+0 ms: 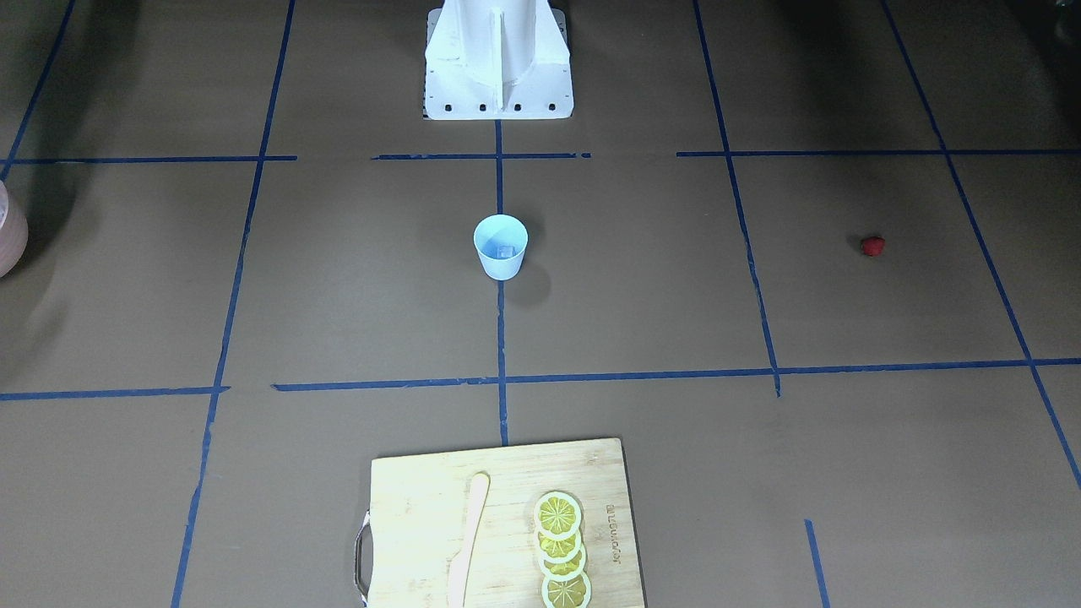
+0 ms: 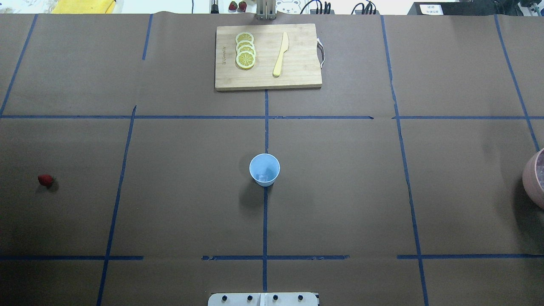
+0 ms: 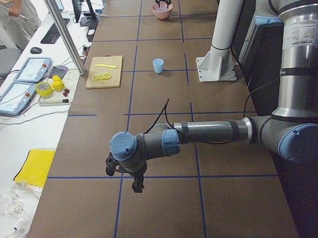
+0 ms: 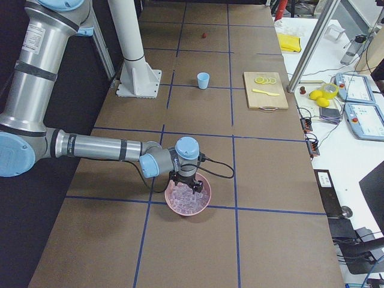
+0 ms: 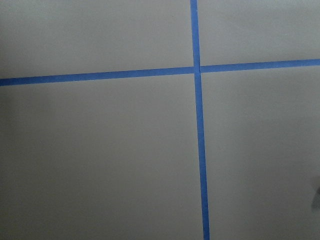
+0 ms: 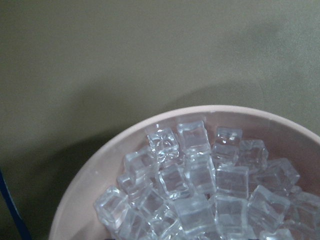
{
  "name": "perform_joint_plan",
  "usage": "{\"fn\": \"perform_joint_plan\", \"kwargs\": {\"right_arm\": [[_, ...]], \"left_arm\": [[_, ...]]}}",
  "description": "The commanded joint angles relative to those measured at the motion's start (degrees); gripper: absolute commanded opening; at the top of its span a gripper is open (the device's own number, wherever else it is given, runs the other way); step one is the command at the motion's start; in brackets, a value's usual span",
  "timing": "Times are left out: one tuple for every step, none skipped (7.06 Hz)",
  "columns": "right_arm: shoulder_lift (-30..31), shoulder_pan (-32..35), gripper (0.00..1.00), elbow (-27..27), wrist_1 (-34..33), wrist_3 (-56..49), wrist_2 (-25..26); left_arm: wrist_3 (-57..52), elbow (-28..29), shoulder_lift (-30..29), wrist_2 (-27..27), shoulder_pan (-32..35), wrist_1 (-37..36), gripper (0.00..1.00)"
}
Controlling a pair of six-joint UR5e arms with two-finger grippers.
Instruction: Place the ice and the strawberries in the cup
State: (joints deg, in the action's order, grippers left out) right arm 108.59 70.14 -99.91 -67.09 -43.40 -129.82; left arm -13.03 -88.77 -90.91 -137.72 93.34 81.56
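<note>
Looks like the ice step: right tool [image 4: 191, 188] hangs over the bowl [image 6: 95, 170] with ice [image 6: 200, 175] right under it, can't tell its opening or load, and next it'd need to carry a cube to the cup [image 1: 500, 247] well away.

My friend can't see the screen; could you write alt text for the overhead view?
A light blue cup holding an ice cube stands mid-table on brown paper with blue tape lines. A strawberry lies far left, a pink bowl at the right edge, and a cutting board with lemon slices and a knife at the far side.
</note>
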Motion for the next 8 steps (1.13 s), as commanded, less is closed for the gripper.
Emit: {"fn": "perform_joint_plan", "kwargs": {"right_arm": [[-0.2, 0.0, 0.87, 0.8, -0.1, -0.6, 0.4], [-0.4, 0.0, 0.82, 0.8, -0.1, -0.6, 0.4], [-0.5, 0.0, 0.73, 0.8, -0.1, -0.7, 0.4], [-0.6, 0.0, 0.57, 0.8, -0.1, -1.2, 0.4], [-0.5, 0.1, 0.37, 0.7, -0.1, -1.2, 0.4], [-0.4, 0.1, 0.23, 0.6, -0.1, -1.2, 0.4], [-0.3, 0.1, 0.14, 0.6, -0.1, -1.2, 0.4], [-0.2, 0.2, 0.10, 0.5, 0.0, -1.2, 0.4]], "left_arm": [[-0.1, -0.1, 0.0, 0.0, 0.0, 0.0, 1.00], [-0.1, -0.1, 0.0, 0.0, 0.0, 0.0, 1.00], [-0.1, -0.2, 0.0, 0.0, 0.0, 0.0, 1.00], [-0.1, -0.3, 0.0, 0.0, 0.0, 0.0, 1.00], [-0.1, -0.3, 0.0, 0.0, 0.0, 0.0, 1.00], [-0.1, -0.3, 0.0, 0.0, 0.0, 0.0, 1.00], [-0.1, -0.3, 0.0, 0.0, 0.0, 0.0, 1.00], [-0.1, -0.3, 0.0, 0.0, 0.0, 0.0, 1.00]]}}
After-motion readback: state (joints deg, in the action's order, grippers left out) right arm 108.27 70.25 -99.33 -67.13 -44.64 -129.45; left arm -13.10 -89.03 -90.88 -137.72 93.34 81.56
